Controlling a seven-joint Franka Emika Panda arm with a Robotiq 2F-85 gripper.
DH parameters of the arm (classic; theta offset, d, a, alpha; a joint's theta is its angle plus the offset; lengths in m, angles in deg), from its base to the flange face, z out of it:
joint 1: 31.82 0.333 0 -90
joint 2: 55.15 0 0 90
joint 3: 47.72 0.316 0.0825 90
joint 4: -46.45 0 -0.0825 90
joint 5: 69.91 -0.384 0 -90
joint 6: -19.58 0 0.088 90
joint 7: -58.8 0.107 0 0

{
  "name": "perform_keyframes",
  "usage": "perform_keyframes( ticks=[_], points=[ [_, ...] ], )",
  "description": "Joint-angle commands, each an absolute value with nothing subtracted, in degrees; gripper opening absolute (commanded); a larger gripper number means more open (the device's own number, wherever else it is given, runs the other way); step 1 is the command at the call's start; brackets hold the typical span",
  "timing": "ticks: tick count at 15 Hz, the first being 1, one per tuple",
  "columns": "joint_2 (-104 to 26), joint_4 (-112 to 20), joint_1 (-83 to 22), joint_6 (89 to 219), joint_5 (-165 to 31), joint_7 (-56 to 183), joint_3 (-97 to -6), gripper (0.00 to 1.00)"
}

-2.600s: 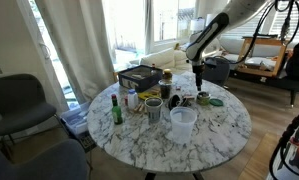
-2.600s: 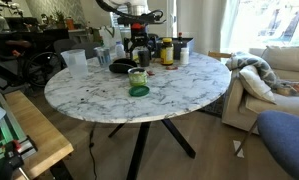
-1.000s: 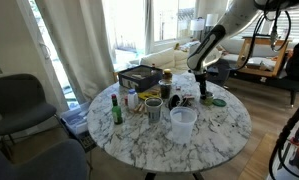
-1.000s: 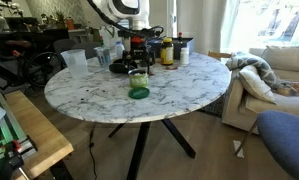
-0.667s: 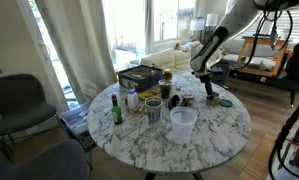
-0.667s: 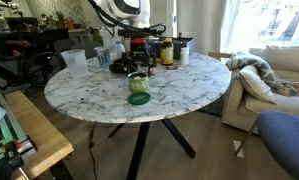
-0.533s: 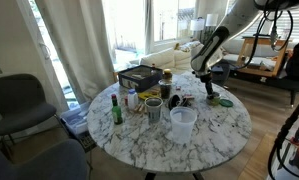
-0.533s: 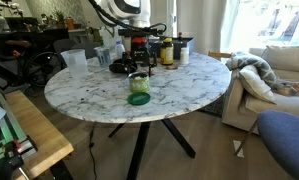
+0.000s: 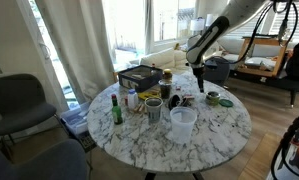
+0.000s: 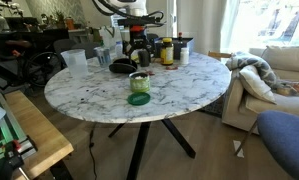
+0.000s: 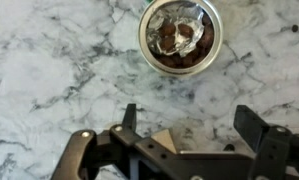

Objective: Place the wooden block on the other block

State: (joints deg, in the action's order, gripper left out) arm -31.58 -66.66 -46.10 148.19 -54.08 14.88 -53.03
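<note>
- Two fingers [image 11: 251, 125] stand wide apart, gripping nothing. What may be the wooden block [image 11: 165, 141] shows as a pale tan corner between them; I cannot tell for sure, and closing blind could miss it.
- Just ahead of the fingers sits a foil-lined tin [image 11: 179, 38]; a forward drift could knock it.
- Bare marble bench [image 11: 49, 70] on either side gives room.
- Farther off, bottles [image 10: 167, 52] crowd one flank; past the green lid [image 10: 139, 99] the bench runs open to its rim.

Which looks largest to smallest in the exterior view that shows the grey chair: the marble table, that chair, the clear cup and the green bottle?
1. marble table
2. grey chair, though it sits nearer the camera, which enlarges it
3. clear cup
4. green bottle
</note>
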Motion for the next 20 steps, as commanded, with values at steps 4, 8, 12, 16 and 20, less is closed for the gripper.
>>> perform_keyframes(
  ticks=[4, 8, 12, 16, 20],
  points=[
    [-32.07, -66.71, -46.87, 148.86, -59.31, 2.10, -51.73, 1.00],
    [-32.06, -66.71, -47.97, 148.86, -61.30, -3.16, -51.34, 1.00],
    [-31.91, -71.69, -48.53, 163.06, -62.68, -0.91, -51.50, 1.00],
    [-31.25, -76.05, -50.76, 171.45, -67.79, -2.84, -49.90, 1.00],
    [-29.81, -78.81, -53.54, 179.84, -71.82, -5.15, -47.05, 0.88]
  ],
)
